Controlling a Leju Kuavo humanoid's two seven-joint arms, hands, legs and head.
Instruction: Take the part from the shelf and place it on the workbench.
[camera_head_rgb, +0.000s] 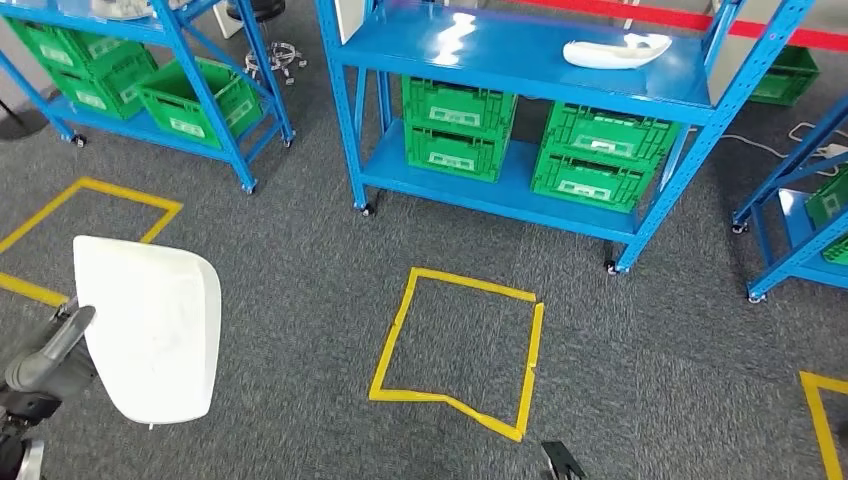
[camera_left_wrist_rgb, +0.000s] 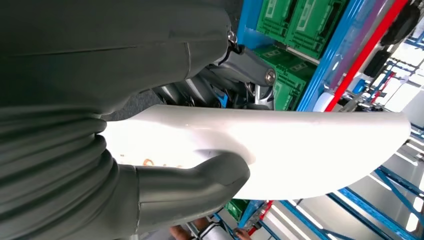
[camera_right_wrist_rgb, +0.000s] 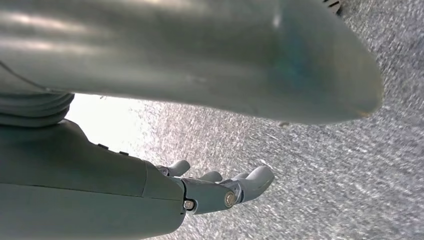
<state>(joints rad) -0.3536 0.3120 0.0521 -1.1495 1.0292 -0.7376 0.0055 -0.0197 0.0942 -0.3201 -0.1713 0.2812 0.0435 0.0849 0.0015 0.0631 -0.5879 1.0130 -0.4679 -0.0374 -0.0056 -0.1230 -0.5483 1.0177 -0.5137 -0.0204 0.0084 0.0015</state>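
Head view, nearest first: the robot's left hand (camera_head_rgb: 45, 365) sits at the lower left, clamped on a broad white part (camera_head_rgb: 150, 335) with rounded corners; the part stands out flat over the grey carpet (camera_head_rgb: 300, 300), carried clear of the body, probably so it can be walked to the tabletop, which is not in sight. Left wrist view, close up: the thick grey thumb (camera_left_wrist_rgb: 200, 175) presses on one face of the white part (camera_left_wrist_rgb: 300, 150) while darker fingers (camera_left_wrist_rgb: 240, 75) lie against the other, so the thin panel is pinched across its thickness; that grip likely keeps it from swinging. Right wrist view: the right hand (camera_right_wrist_rgb: 220, 190) hangs over the carpet (camera_right_wrist_rgb: 325, 175), fingers loosely apart and holding nothing, presumably idle because one hand is enough.

Farther out on the floor lies a yellow tape square (camera_head_rgb: 460, 350), seemingly a standing mark in front of the shelving. Beyond it stands a blue shelf (camera_head_rgb: 520, 60); a second white part (camera_head_rgb: 615, 50) rests on its top board, and green crates (camera_head_rgb: 460, 125) are stacked on the lower board. Another blue rack (camera_head_rgb: 215, 100) with crates stands at far left.
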